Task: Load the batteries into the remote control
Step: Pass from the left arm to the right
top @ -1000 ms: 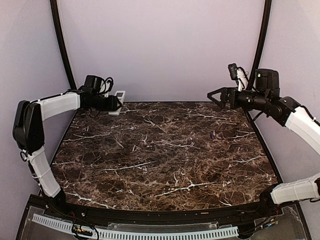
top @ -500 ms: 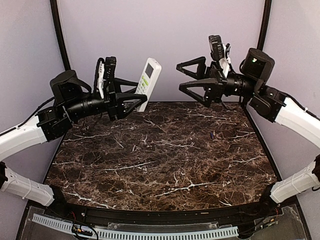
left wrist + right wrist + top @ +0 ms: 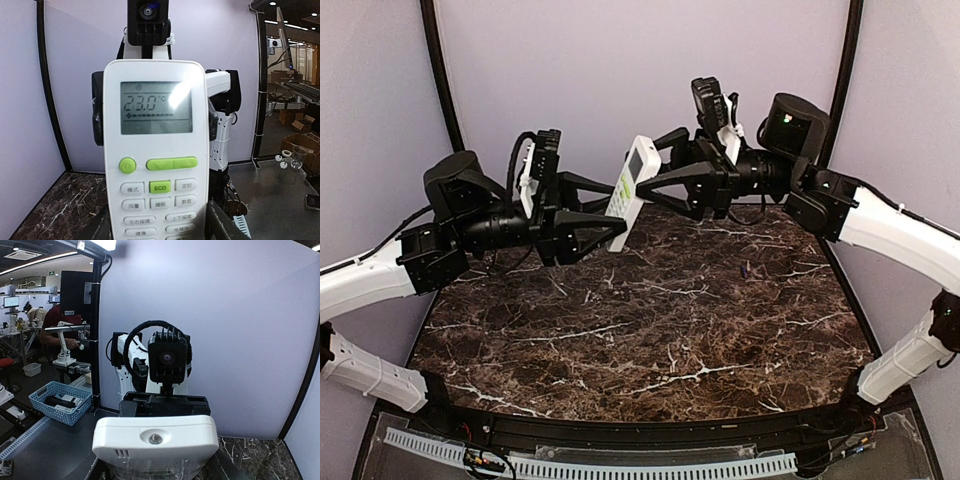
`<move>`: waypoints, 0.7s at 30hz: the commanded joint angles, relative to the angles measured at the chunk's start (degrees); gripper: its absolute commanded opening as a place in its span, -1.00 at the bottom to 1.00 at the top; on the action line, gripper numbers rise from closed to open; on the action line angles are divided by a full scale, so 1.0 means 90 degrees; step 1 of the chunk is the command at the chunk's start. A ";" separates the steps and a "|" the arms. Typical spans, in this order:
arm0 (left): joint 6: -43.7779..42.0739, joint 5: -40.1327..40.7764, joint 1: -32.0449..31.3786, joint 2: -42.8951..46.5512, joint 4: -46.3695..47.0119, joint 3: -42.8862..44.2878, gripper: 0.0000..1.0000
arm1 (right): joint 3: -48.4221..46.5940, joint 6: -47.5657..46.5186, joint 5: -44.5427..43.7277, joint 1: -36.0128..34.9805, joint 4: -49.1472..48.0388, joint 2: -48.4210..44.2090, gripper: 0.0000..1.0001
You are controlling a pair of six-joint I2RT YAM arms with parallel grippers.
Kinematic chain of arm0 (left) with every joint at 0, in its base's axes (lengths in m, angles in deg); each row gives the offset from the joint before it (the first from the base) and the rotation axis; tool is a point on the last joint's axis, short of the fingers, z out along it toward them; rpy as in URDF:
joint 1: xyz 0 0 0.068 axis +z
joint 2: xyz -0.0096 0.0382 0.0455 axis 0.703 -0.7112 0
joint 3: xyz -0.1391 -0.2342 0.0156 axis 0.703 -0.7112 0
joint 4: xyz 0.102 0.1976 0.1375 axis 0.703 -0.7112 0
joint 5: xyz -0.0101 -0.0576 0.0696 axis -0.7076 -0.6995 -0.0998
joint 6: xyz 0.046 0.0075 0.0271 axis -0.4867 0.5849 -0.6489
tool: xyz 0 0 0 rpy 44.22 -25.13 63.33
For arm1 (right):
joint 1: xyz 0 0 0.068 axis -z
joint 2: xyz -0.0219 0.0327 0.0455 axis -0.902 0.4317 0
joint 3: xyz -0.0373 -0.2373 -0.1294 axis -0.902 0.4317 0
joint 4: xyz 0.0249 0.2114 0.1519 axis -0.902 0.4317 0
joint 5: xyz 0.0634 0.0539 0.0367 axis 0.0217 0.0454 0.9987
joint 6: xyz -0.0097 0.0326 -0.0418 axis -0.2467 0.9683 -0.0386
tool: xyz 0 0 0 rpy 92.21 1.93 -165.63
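Note:
The white remote control is held up in the air above the back of the table, tilted, display side towards the left arm. My left gripper is shut on its lower end. In the left wrist view the remote fills the frame, showing its display and green buttons. My right gripper is closing, its jaws straddling the remote's top end from the other side. One small dark battery lies on the marble table at the right; any other battery is out of view.
Black frame posts stand at the back corners against the pale wall. A blue basket sits off the table in the right wrist view.
My left gripper lifted the remote from the back left of the table up towards the middle. My right gripper swung left and now straddles the remote's top end. The battery has not moved.

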 commanded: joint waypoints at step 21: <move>-0.0606 0.2863 -0.0045 -0.0315 -0.1772 0.0626 0.79 | -0.1266 0.0251 -0.5094 -0.0601 0.2494 0.0181 -1.00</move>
